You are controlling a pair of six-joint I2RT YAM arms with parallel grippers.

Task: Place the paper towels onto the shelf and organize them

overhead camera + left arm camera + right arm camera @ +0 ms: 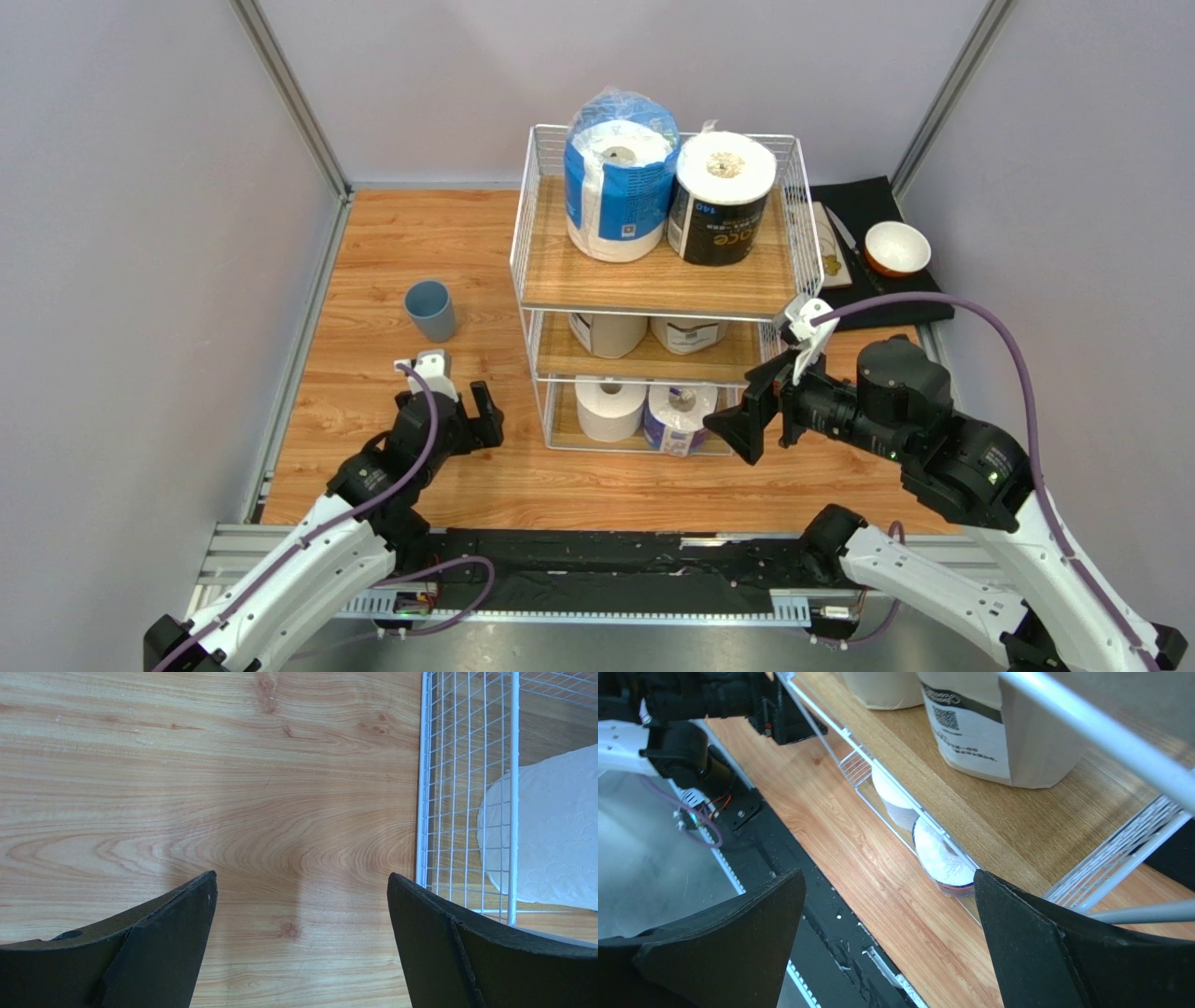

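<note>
The white wire shelf holds all six rolls. On top stand the blue-plastic-wrapped roll and the dark-wrapped roll. The middle tier holds two tan-wrapped rolls. The bottom tier holds the plain white roll and the white roll with blue label. My left gripper is open and empty, just left of the shelf's bottom tier. My right gripper is open and empty at the shelf's front right corner; its wrist view shows a tan roll and the bottom rolls.
A blue cup stands on the wooden table left of the shelf. A black mat with an orange-rimmed bowl lies to the shelf's right. Grey walls enclose the table. A black rail runs along the near edge.
</note>
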